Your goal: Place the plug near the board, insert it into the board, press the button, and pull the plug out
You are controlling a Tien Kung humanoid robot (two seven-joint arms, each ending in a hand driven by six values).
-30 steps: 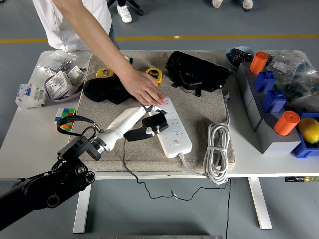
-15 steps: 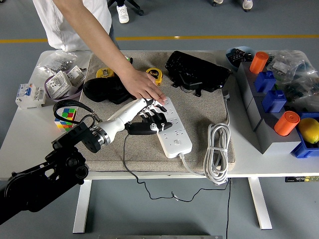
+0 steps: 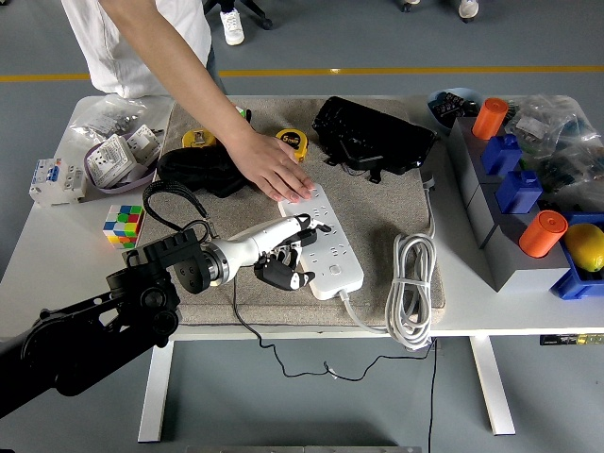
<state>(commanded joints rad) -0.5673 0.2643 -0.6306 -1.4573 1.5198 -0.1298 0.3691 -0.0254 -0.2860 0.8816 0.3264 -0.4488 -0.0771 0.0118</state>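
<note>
While a blue bin (image 3: 578,281) at the desk's right edge holds a yellow lemon (image 3: 587,245), a small bowl (image 3: 444,101) at the far right carries dark odds and ends too small to name. Reaching in from the left, the robot's left hand (image 3: 283,260) lies low over the grey mat (image 3: 377,203), its fingers no longer around the black plug (image 3: 281,275), which sits in the white power board (image 3: 326,243). A thin black cord (image 3: 283,354) trails off the desk's (image 3: 57,274) near edge. From the far side, a person's hand (image 3: 274,170) presses flat on the board's far end. Right of the board lies a coiled white cable (image 3: 413,288); bare mat stays open between them. A colour cube (image 3: 124,225) rests left of the mat.
</note>
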